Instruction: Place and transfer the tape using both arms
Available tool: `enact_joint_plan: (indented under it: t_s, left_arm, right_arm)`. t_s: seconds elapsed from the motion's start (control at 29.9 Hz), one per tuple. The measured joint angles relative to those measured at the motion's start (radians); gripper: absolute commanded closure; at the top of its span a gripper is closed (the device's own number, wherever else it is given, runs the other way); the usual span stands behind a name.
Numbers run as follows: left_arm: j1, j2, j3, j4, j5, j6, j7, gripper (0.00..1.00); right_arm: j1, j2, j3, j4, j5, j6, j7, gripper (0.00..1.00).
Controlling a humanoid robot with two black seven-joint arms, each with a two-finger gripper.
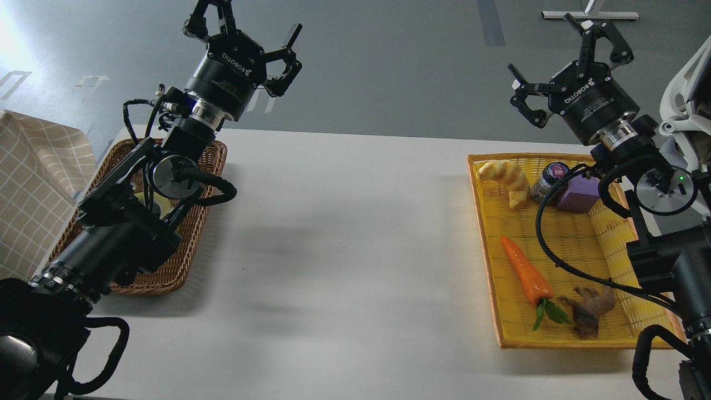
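The yellow tape [145,198] lies in the brown wicker basket [210,166] at the table's left. My left arm covers nearly all of it, so only a small yellow patch shows. My left gripper [247,28] is raised high above the basket's far end, open and empty. My right gripper [558,61] is raised above the far edge of the yellow tray [489,250], open and empty. Both grippers are well apart from the tape.
The yellow tray at the right holds a bread piece [508,178], a dark jar [550,179], a purple block [580,194], a carrot [527,272] and a piece of ginger root. A checked cloth [28,183] lies at the far left. A white table [344,233] spans between basket and tray.
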Motion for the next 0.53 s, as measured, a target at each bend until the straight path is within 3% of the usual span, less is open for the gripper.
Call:
enact_joint_plan:
  t_s: [0.53]
  left_arm:
    - [0.016, -0.026, 0.000, 0.000, 0.000, 0.000, 0.002, 0.02]
  right_arm:
    - [0.001, 0.003, 0.001, -0.007, -0.002, 0.000, 0.006, 0.00]
